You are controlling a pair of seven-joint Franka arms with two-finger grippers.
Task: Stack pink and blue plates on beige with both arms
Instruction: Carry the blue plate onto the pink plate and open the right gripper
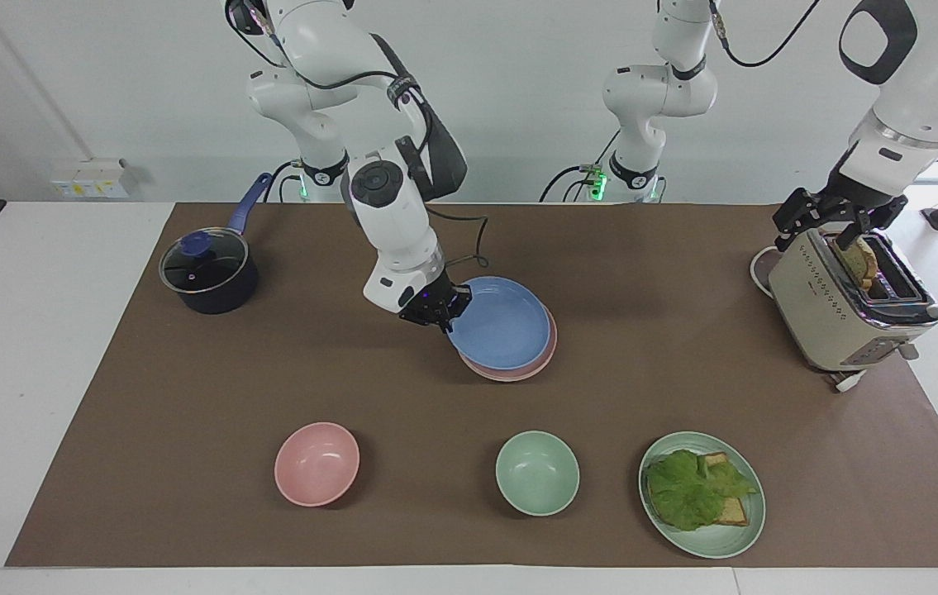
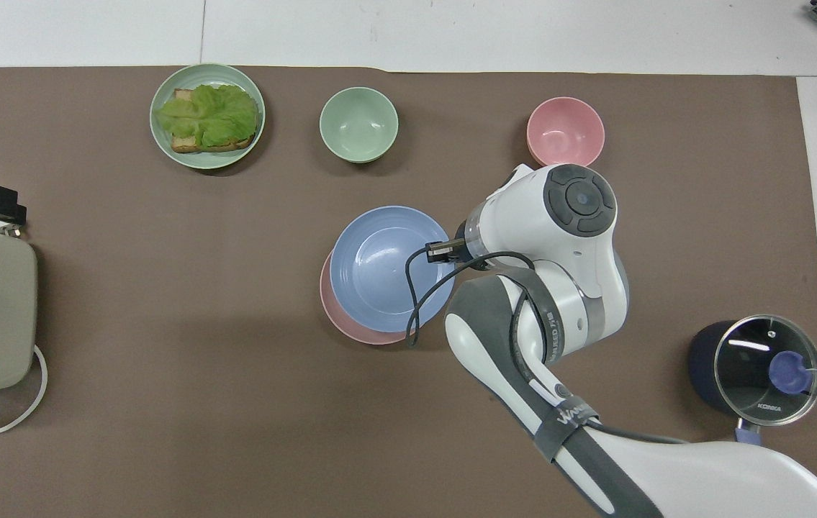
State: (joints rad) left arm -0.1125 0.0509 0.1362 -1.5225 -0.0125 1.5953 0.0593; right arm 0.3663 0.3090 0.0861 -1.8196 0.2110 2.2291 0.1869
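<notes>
Two plates overlap at mid-frame in the facing view: the blue plate (image 1: 499, 323), pinched by its rim in the shut right gripper (image 1: 438, 314), hangs tilted over the pink plate (image 1: 549, 351), so it can drop squarely on top. Any beige plate beneath is hidden. At the right edge, the left gripper (image 1: 839, 219) waits fully spread over the toaster (image 1: 840, 310), clear of the stacking.
</notes>
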